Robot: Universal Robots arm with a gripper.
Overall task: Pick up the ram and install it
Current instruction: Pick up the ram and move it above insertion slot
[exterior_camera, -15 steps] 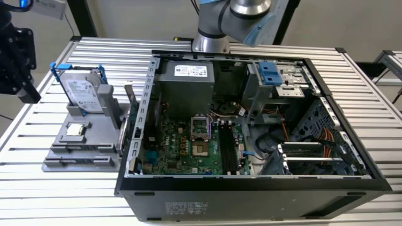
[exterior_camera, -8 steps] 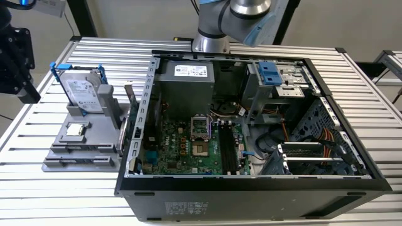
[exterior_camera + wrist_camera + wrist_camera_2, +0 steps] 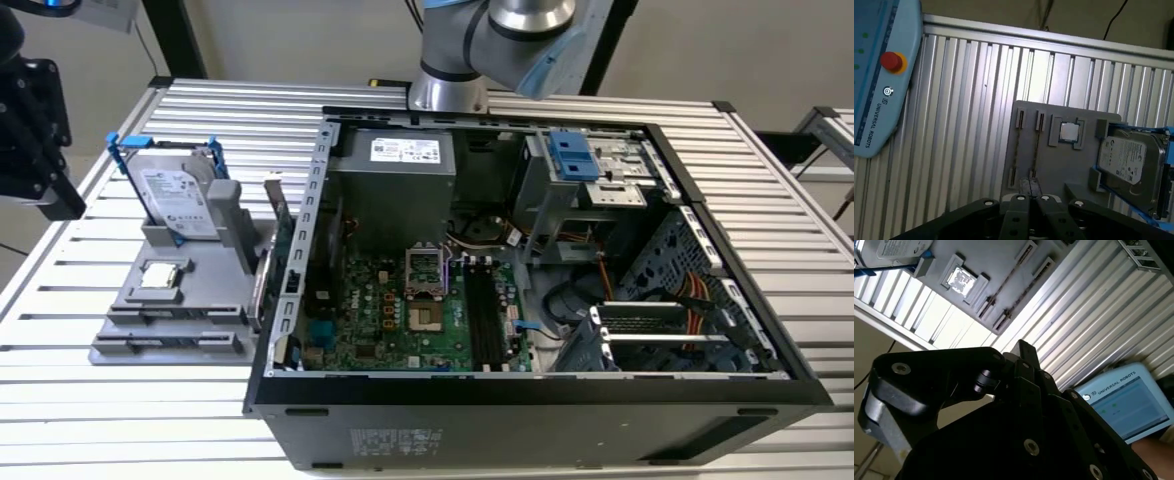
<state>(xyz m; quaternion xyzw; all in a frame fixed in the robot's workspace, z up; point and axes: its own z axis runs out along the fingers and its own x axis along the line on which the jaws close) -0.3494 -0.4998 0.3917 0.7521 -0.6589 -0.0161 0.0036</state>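
Slatted table (image 3: 227, 100) carries open PC case (image 3: 534, 400), w/ gray tray (image 3: 1054, 165) just beside it on the exterior view's left. On tray: hard drive (image 3: 1126, 157) on edge, CPU (image 3: 1069, 131) flat nr middle. Gripper (image 3: 1030, 185) over tray, fingers pressed together, holding nothing. Ram (image 3: 1036, 145) looks to be the thin strip on edge in a tray slot, in line w/ fingertips in first wrist view.
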